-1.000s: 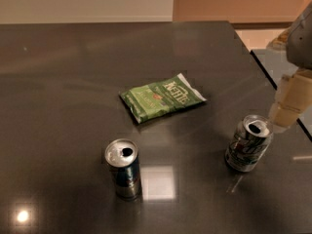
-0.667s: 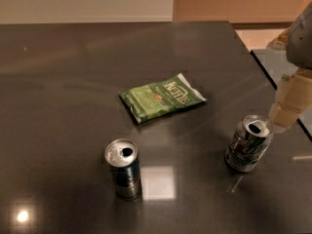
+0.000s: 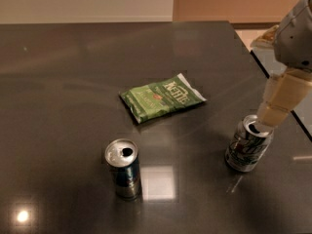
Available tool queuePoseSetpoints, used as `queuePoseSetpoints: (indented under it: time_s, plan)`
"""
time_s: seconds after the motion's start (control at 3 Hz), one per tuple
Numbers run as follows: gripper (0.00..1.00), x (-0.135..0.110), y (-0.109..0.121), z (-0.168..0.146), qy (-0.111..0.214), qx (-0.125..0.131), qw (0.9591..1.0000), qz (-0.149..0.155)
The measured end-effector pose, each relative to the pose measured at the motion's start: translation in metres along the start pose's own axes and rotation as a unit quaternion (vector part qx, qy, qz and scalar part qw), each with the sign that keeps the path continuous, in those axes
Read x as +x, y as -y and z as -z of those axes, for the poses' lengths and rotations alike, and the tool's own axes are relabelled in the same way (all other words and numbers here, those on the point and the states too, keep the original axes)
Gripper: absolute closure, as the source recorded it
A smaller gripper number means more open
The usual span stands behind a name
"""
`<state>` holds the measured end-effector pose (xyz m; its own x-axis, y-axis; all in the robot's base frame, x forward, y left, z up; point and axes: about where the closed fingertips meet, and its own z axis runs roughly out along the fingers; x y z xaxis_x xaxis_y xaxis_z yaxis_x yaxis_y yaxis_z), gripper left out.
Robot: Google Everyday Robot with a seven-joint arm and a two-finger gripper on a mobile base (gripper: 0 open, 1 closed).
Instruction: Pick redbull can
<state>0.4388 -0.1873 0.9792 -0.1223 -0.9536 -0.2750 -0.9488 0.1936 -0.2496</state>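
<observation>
**Gripper at right edge over patterned can, redbull can standing front-left**

We see the gripper (image 3: 269,117) at the right side of the view. It is cream-coloured and hangs down from a grey arm segment (image 3: 296,33) that enters at the top right corner. Its lower end appears at the top rim of the patterned can (image 3: 246,147), on that can's far right side. We cannot tell whether it touches the rim or only overlaps it in the view. The gripper is fully open and does not have hold of anything.

The patterned can stands upright near the table's right edge. It is white, green and black, and its top is opened.

The green chip bag (image 3: 162,97) lies flat left of the gripper and farther back, near the table's middle. It is turned at a slant, with white lettering on it.

The redbull can (image 3: 123,169) stands upright at front-left of centre, well apart from the gripper and from the patterned can. It is nearer to us than the bag. It has a dark blue and silver body, and the silver top shows an open mouth.

All three rest on a dark glossy table (image 3: 58,82) that shows light reflections, one of them a bright patch just right of the redbull can.
</observation>
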Motion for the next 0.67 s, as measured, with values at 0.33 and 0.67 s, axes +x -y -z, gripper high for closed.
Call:
queuePoseSetpoints:
  time_s: [0.33, 0.67]
  plan:
    - [0.00, -0.037, -0.010, -0.014, 0.051, -0.035, 0.9973, 0.039]
    - [0.00, -0.081, -0.029, -0.032, 0.101, -0.077, 0.9889, 0.078]
